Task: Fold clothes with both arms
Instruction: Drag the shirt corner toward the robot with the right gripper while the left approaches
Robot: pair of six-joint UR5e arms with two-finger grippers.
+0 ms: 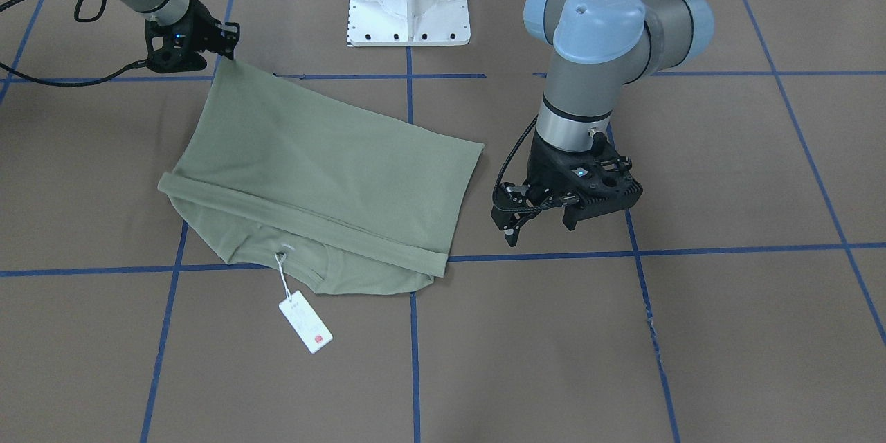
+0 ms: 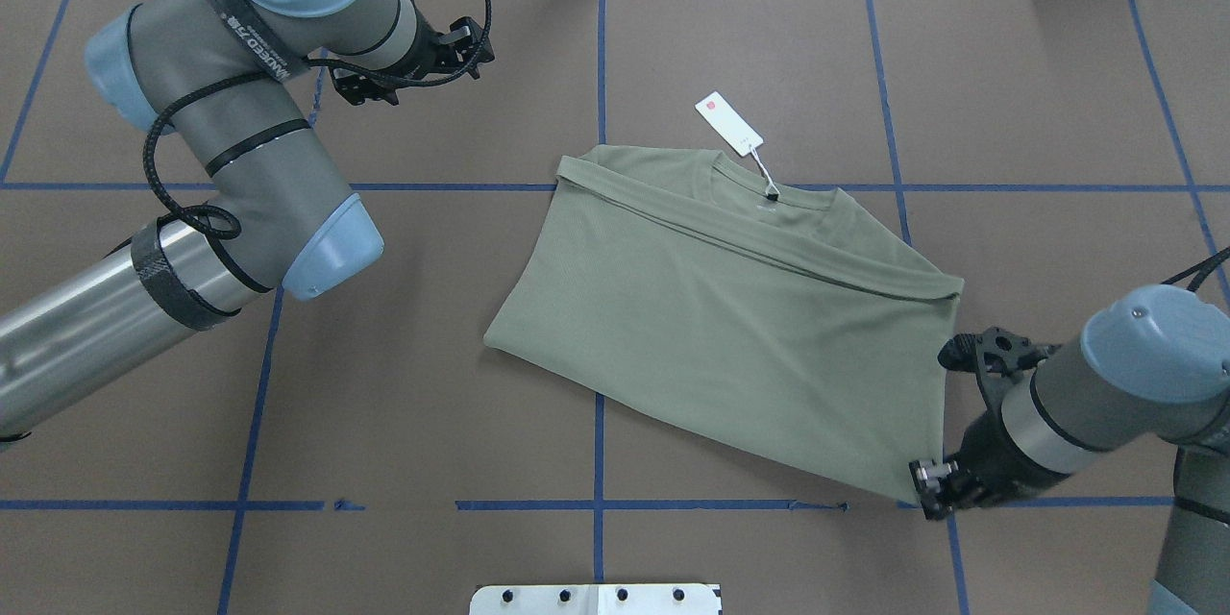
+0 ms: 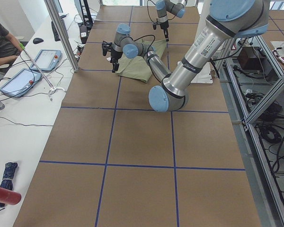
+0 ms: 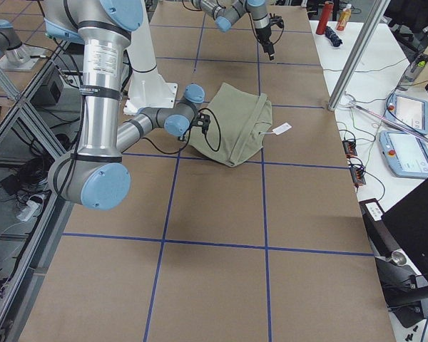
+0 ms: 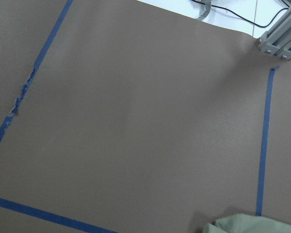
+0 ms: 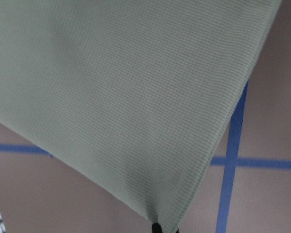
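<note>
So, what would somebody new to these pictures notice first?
Most likely the green shirt, folded and lying across the middle of the table, with a white tag on a string beyond its collar. The right gripper pinches one corner of it on the robot's side. The left gripper hangs open beside the shirt, clear of it.

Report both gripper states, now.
Left gripper: open, holding nothing.
Right gripper: closed on a corner of the shirt.
</note>
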